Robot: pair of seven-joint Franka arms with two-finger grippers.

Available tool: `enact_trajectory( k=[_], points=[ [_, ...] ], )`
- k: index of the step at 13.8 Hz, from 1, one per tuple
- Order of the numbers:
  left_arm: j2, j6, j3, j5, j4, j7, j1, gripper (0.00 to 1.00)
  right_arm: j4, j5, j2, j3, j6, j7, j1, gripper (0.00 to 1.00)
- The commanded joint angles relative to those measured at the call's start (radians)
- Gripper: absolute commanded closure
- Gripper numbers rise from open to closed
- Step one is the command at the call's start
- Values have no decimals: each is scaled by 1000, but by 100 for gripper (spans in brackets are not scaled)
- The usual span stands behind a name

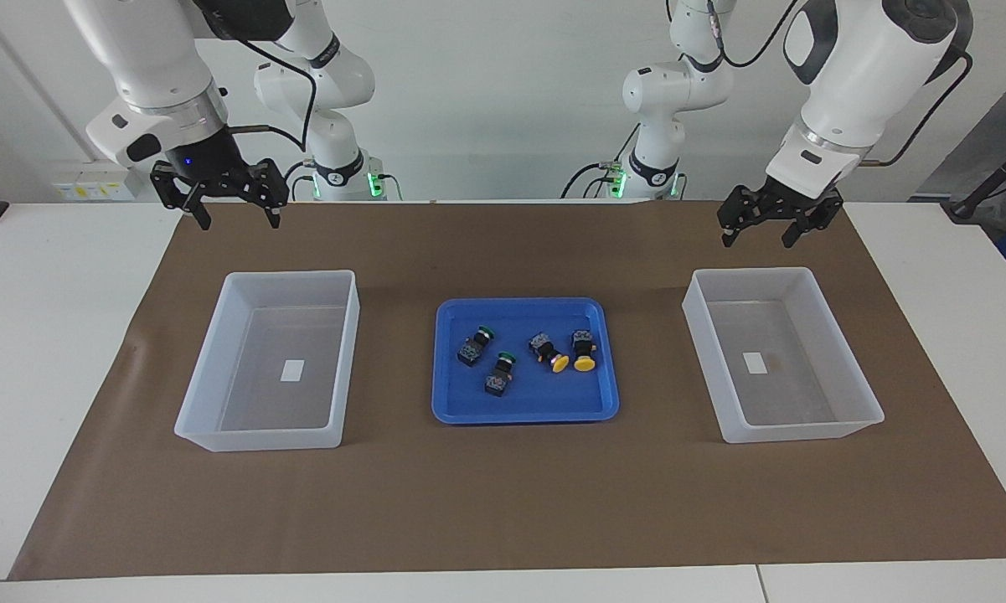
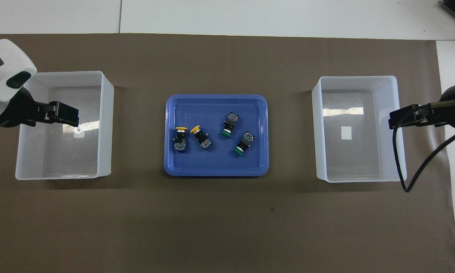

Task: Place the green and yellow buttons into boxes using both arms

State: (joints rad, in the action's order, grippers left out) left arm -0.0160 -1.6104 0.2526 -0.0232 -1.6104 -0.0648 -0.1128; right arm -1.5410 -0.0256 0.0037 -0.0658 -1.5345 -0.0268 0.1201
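Facing view: left gripper [image 1: 766, 230] and right gripper [image 1: 231, 209] hang with fingers wide and empty, each raised near its own box [image 1: 779, 352] [image 1: 272, 360]. All four buttons lie between them in the blue tray [image 1: 526, 410]: yellow buttons [image 1: 571, 352] toward the left arm, green buttons [image 1: 490, 360] toward the right. Brown mat [image 1: 503, 502] covers the tabletop.

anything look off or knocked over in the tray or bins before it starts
Nothing stands out. All four buttons lie on their sides in the blue tray, the green pair toward the right arm's end, the yellow pair toward the left. Both bins sit square and hold nothing.
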Motion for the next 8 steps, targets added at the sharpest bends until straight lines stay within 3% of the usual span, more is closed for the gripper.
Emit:
enact_trajectory(
  k=[1,8],
  points=[
    [-13,11,2,-9,17,20,-11,0,-1,7,-5,12,-1,10,-17,0],
    [-7,-26,2,-11,-8,17,-2,0,-1,9,-13,15,28,7,-19,0]
  ],
)
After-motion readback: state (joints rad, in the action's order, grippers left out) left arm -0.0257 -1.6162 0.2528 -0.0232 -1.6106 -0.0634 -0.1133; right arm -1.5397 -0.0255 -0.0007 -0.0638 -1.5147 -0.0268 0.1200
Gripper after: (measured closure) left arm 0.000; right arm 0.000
